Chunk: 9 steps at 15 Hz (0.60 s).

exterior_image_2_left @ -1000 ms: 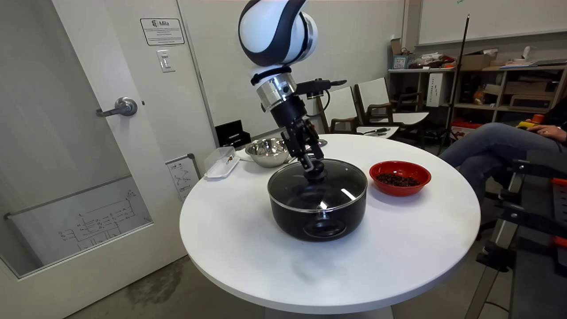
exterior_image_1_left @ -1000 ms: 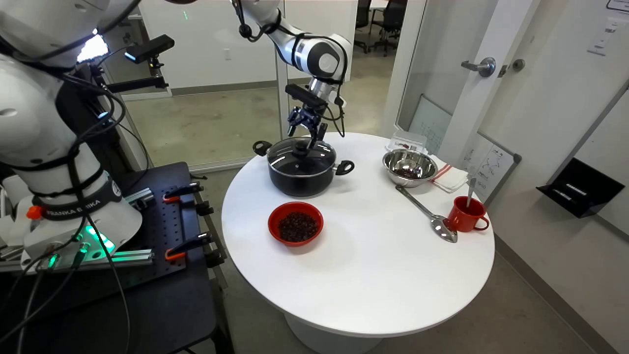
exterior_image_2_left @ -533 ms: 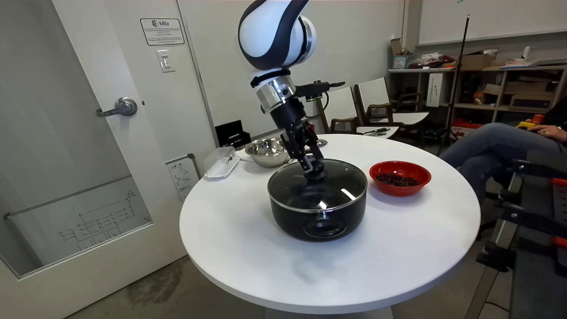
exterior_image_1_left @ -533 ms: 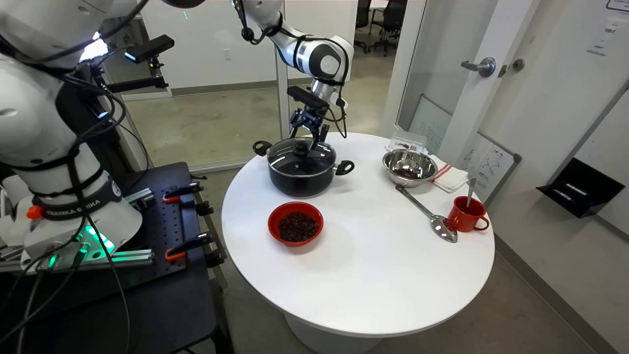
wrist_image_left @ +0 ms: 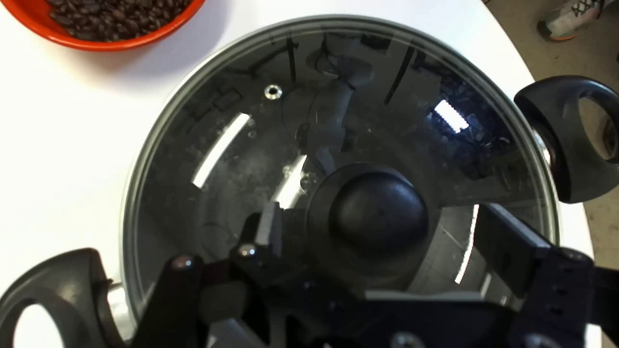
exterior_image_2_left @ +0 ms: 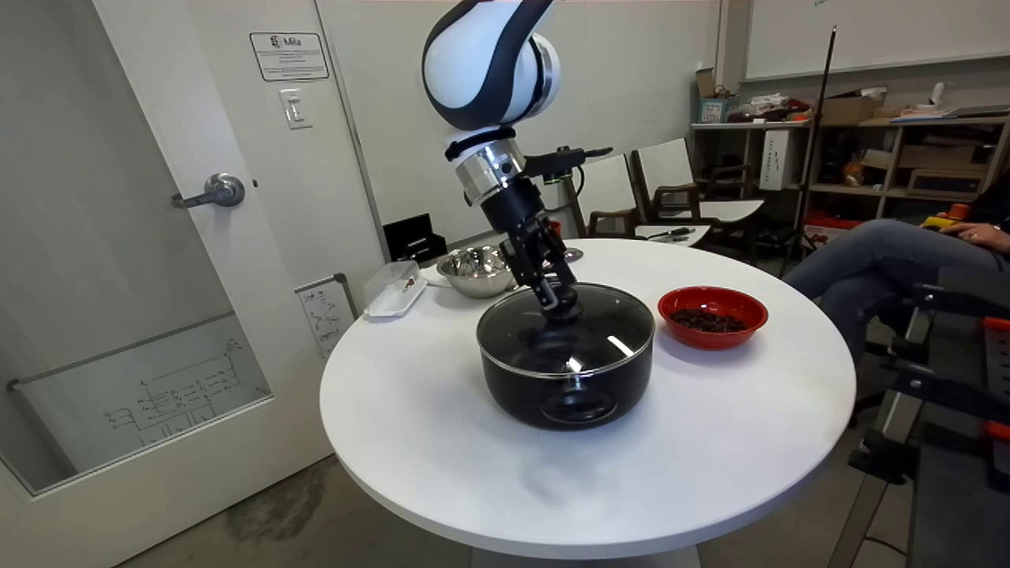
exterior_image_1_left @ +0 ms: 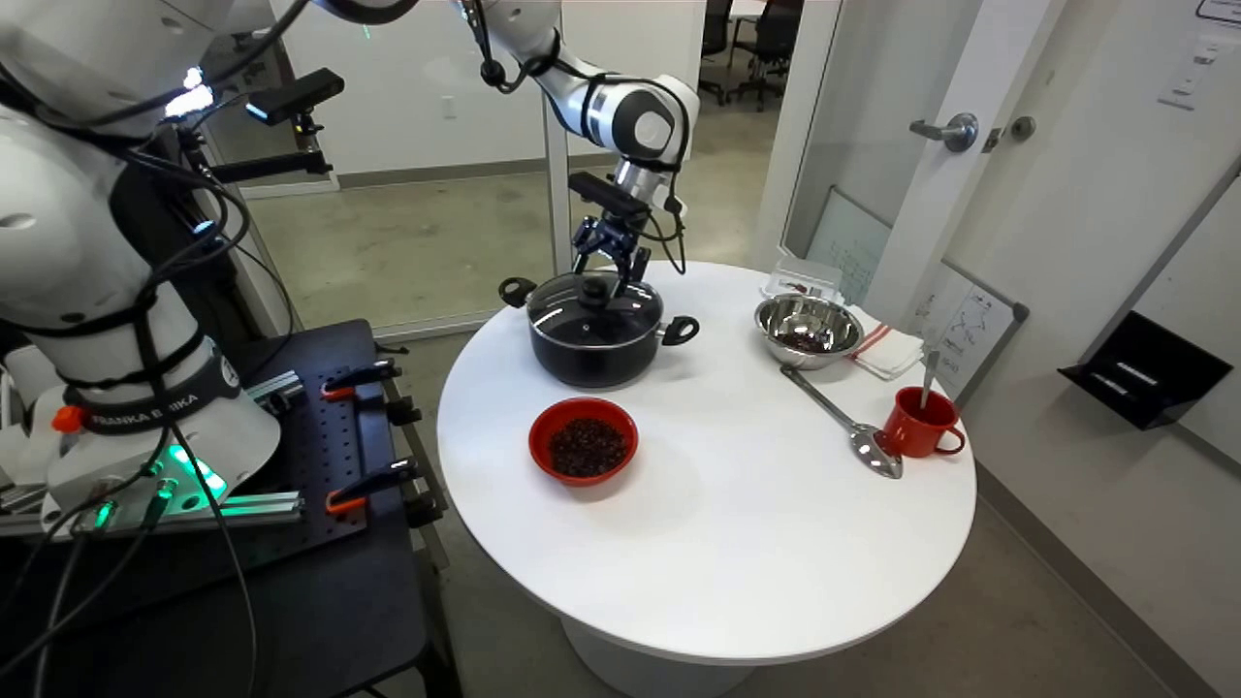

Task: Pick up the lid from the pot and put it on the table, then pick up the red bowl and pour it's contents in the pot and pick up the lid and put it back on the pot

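One lid [wrist_image_left: 372, 140] sits on the pot [exterior_image_1_left: 593, 363], its knob [wrist_image_left: 379, 212] between the wide-parted jaws of the gripper [wrist_image_left: 378, 223], which has hold of nothing. In the wrist view a pot handle [wrist_image_left: 561, 145] overlaps the edge of the table [wrist_image_left: 72, 159]. The red bowl [exterior_image_2_left: 710, 339] stands near; bare table lies between it and the steel bowl [exterior_image_2_left: 476, 287], which only the exterior views show.
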Available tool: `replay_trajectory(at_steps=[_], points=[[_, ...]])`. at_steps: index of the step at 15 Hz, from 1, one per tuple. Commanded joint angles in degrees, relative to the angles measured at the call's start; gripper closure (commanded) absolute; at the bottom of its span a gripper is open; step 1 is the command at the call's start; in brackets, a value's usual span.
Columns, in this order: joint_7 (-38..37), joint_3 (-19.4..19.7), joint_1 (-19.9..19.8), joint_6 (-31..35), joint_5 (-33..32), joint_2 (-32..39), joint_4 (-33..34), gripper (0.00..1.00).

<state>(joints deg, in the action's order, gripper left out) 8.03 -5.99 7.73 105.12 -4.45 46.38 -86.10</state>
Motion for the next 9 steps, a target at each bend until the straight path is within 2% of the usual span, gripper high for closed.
replay_trajectory(at_steps=[1,9], points=[[-0.9,0.6,0.9,-3.0,-0.8,2.1,3.7,0.00],[-1.3,0.9,1.2,-4.9,-1.2,4.1,6.2,0.00]])
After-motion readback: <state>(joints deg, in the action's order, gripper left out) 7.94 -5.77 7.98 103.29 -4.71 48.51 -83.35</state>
